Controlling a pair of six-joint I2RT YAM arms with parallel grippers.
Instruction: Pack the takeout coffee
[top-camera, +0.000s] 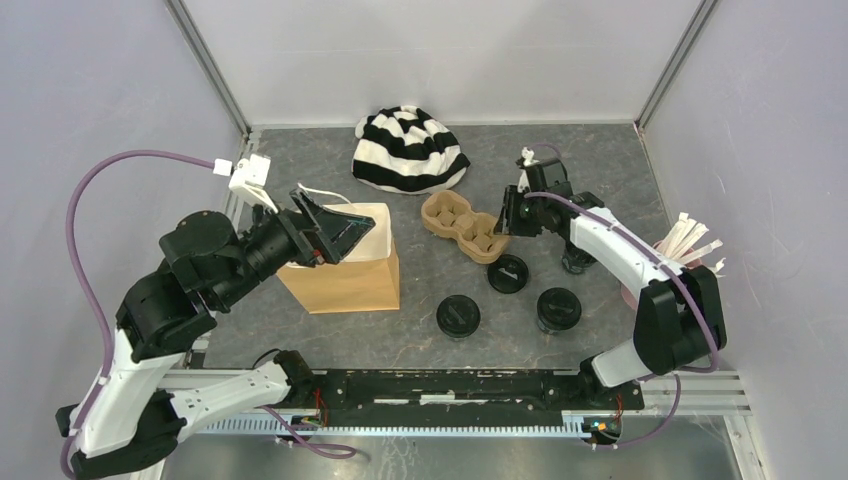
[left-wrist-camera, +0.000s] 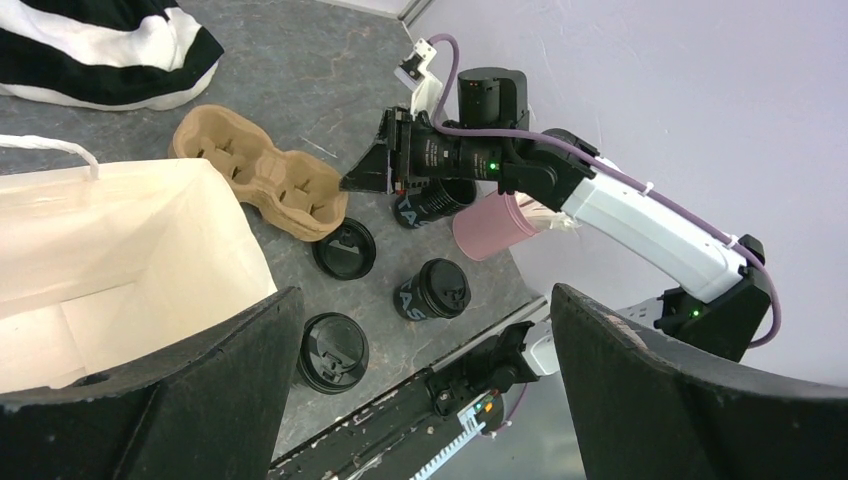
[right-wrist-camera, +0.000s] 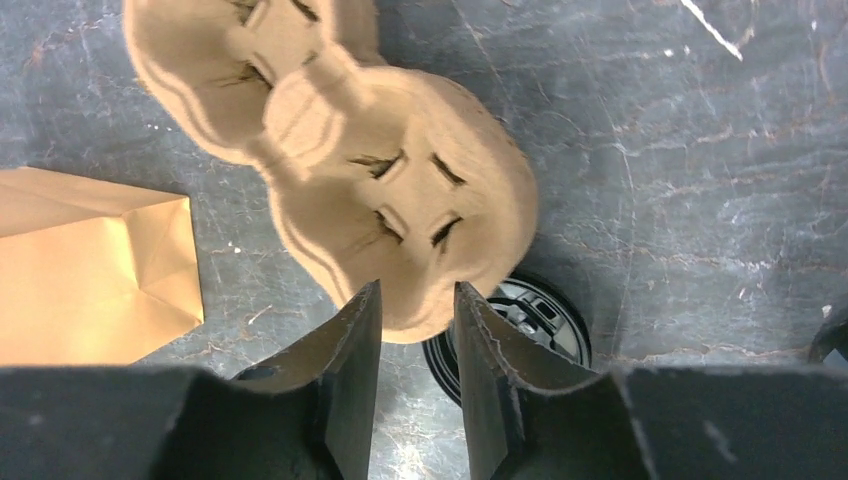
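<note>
Hovering at the open top of the brown paper bag (top-camera: 345, 275), the left gripper (top-camera: 335, 232) is holding its fingers spread wide, empty | black lidded coffee cups (top-camera: 458, 316) are standing on the table (top-camera: 600, 160), right of the bag, near the cardboard carrier (top-camera: 462, 225) | right gripper (right-wrist-camera: 415, 300) is sitting at the carrier's near rim, fingers slightly parted, unclenched.

On the worktop (top-camera: 600, 160), the brown paper bag (top-camera: 345, 275) stands at the left, with the left end effector (top-camera: 340, 232) above its top. Behind it and to the right lies the black-and-white striped knitted hat (top-camera: 410, 150). The brown moulded-cardboard two-cup carrier (top-camera: 455, 222) lies right of the bag, and the tips of the right end effector (right-wrist-camera: 415, 305) straddle its right end. Two small black lidded disposable coffee cups (top-camera: 458, 316) and a loose black lid sit in front of the carrier. A third cup (left-wrist-camera: 425, 208) sits beneath the right arm, just beside the pink cup with white sticks (left-wrist-camera: 490, 228) at the far right.
</note>
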